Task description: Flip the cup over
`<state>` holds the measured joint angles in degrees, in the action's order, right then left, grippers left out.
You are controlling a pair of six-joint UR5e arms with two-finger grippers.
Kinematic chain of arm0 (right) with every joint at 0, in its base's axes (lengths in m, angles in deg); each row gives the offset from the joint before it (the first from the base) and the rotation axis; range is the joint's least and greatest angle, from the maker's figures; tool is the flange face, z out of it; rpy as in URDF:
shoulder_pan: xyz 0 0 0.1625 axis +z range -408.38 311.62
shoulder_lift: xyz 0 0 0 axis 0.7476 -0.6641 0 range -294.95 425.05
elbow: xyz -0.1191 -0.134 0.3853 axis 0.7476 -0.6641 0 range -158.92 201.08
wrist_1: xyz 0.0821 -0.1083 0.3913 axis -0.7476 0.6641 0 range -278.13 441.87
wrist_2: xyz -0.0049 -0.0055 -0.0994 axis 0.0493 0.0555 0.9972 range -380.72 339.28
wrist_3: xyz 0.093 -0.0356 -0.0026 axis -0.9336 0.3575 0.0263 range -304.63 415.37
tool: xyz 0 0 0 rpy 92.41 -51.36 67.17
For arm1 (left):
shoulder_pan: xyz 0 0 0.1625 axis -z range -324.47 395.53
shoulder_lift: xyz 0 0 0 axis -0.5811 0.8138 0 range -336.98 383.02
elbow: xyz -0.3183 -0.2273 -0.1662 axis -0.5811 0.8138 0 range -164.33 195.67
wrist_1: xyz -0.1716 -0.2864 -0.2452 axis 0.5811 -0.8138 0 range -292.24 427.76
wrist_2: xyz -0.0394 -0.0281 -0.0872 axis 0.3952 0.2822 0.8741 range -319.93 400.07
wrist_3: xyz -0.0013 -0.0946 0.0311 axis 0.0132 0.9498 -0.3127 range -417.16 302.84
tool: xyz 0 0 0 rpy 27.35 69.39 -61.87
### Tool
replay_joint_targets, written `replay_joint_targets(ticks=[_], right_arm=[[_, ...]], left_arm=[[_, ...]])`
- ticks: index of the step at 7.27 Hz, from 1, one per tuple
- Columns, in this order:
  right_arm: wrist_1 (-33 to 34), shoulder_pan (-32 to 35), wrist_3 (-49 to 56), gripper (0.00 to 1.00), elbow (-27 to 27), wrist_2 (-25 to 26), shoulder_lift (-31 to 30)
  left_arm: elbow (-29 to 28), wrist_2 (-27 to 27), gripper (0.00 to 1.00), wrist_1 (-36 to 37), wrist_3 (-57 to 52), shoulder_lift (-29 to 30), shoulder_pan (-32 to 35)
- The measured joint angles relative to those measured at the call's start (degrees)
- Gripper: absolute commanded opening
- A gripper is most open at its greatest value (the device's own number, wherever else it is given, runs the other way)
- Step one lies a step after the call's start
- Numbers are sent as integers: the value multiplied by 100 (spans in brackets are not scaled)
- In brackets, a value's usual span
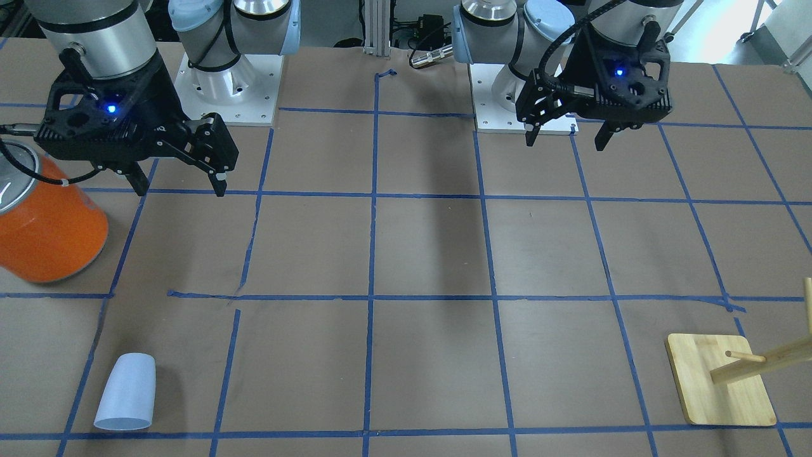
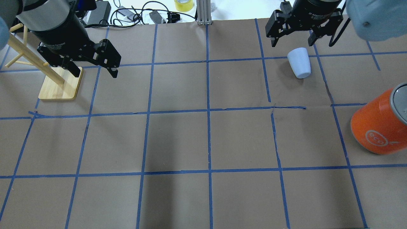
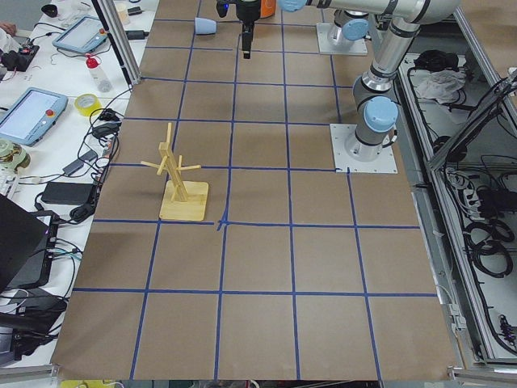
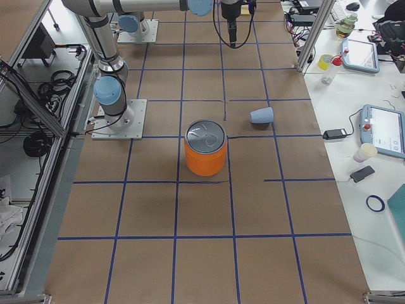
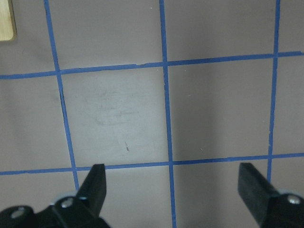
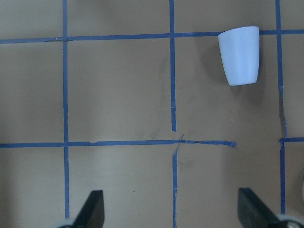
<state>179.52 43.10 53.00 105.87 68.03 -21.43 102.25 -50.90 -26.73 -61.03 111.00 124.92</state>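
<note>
The pale blue-white cup (image 1: 125,392) lies on its side on the brown paper, wider end pointing away from the robot. It also shows in the overhead view (image 2: 299,62), the right side view (image 4: 261,115) and the right wrist view (image 6: 240,55). My right gripper (image 1: 181,187) is open and empty, high above the table and on the robot's side of the cup. In its wrist view the cup lies at the upper right, well beyond the fingertips (image 6: 92,209). My left gripper (image 2: 95,73) is open and empty on the other side of the table.
A large orange can (image 2: 380,124) with a silver top stands on the table's right side, on the robot's side of the cup. A wooden peg stand (image 2: 60,86) sits on the table's left side. Blue tape lines grid the paper.
</note>
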Motion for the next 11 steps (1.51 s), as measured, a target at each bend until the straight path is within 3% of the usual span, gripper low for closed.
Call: replay_joint_targets(ticks=[9, 11], right_arm=[[13, -42, 81, 100, -24, 28, 48], [27, -61, 93, 100, -230, 34, 234]], left_arm=[[3, 0, 100, 0, 0, 0, 0], [13, 0, 100, 0, 6, 0, 0]])
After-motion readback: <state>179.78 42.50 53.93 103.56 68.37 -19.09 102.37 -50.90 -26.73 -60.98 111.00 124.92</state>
